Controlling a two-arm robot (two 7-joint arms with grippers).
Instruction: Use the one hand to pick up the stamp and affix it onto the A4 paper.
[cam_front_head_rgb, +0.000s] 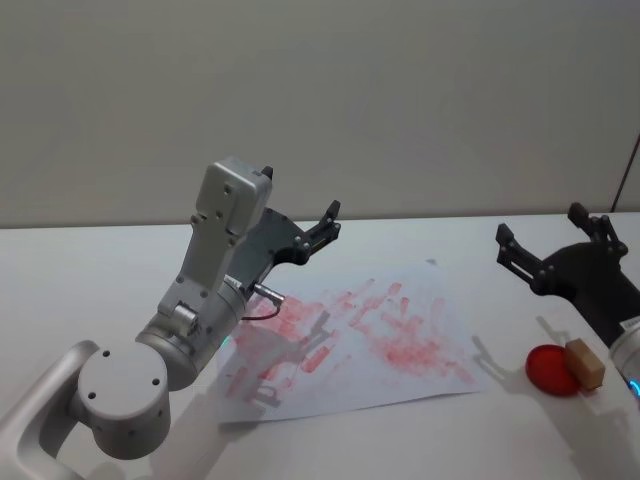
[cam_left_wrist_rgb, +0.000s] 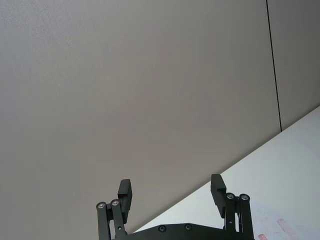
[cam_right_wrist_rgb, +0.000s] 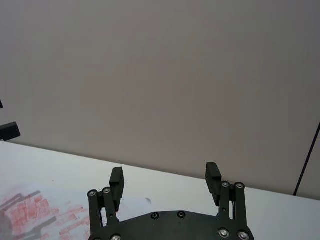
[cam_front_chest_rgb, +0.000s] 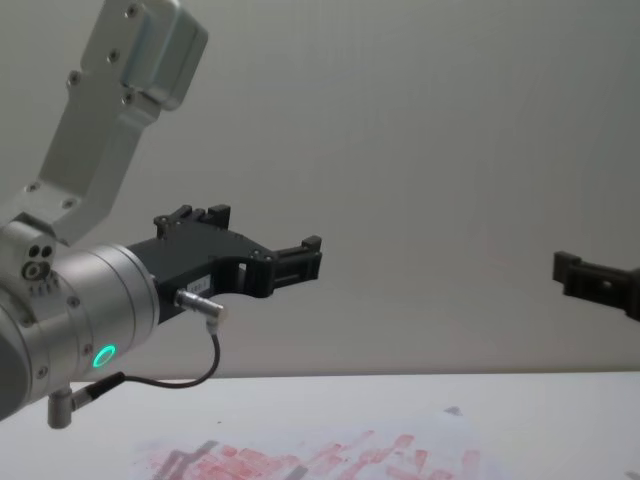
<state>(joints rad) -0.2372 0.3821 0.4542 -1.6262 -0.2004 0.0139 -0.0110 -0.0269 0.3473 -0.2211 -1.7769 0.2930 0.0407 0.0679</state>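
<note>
The stamp, a small tan wooden block, rests at the right rim of a round red ink pad on the white table. Left of it lies the A4 paper, crowded with red prints; it also shows as paper and as a corner of paper. My right gripper hangs open and empty above the table, behind the stamp and apart from it. One of its fingers enters at the chest view's right edge. My left gripper is raised over the paper's far left part, open and empty.
The bulky silver left arm rises from the near left and covers part of the paper's left side. A plain grey wall stands behind the table. A thin dark cable runs down the wall at the far right.
</note>
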